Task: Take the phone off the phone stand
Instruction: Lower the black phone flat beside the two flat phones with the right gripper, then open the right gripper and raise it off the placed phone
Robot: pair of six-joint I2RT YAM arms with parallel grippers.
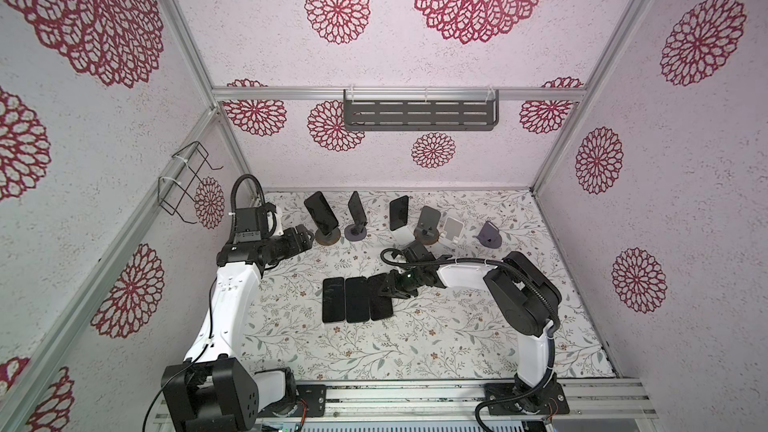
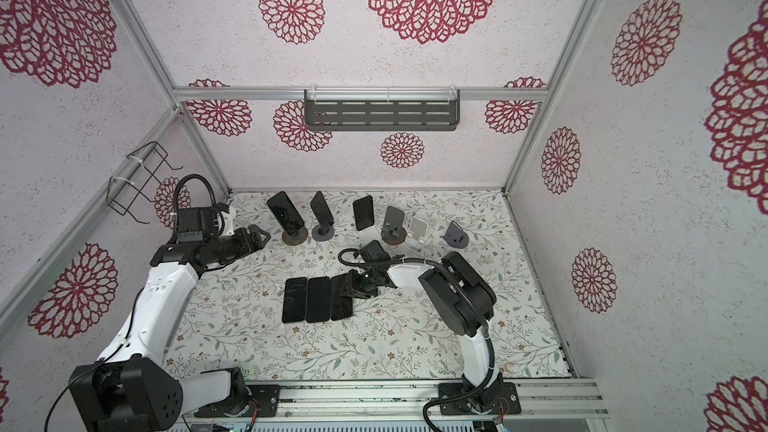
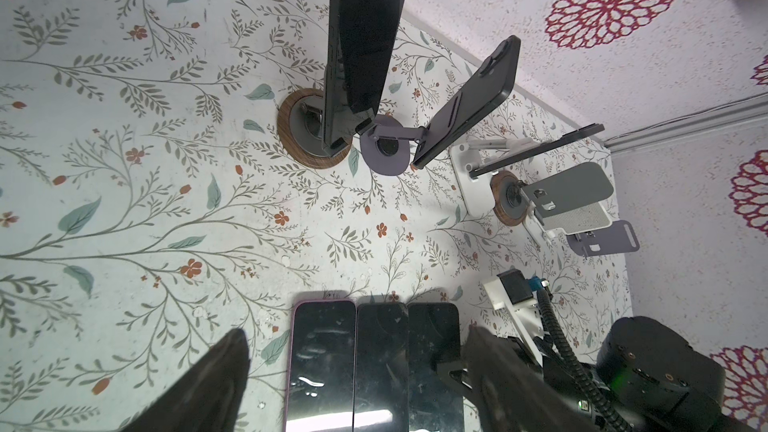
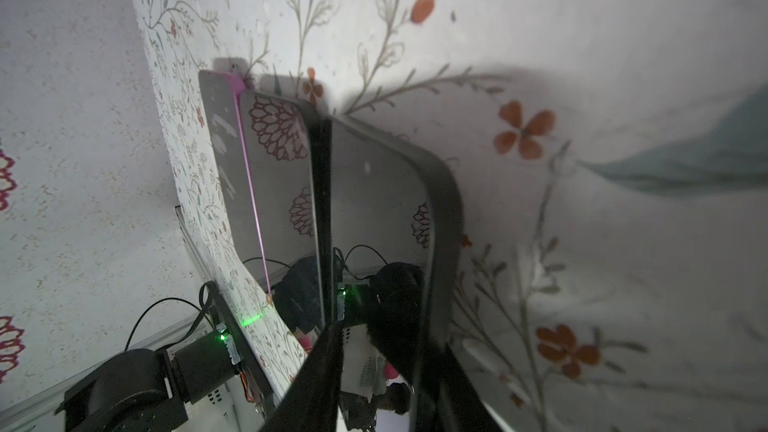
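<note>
Leftward, right gripper (image 1: 387, 289) reaches low over flat phone (image 1: 381, 306).

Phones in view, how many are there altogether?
6. Flat phones mid-table: left, middle, right. Propped phones on stands at the back: left, middle, right. None appears hidden.

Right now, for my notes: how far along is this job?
Done: three flat phones on the table, three empty stands. In hand: right gripper at the rightmost flat phone, grip unclear; left gripper open near the leftmost stand. Left: three mounted phones.
</note>
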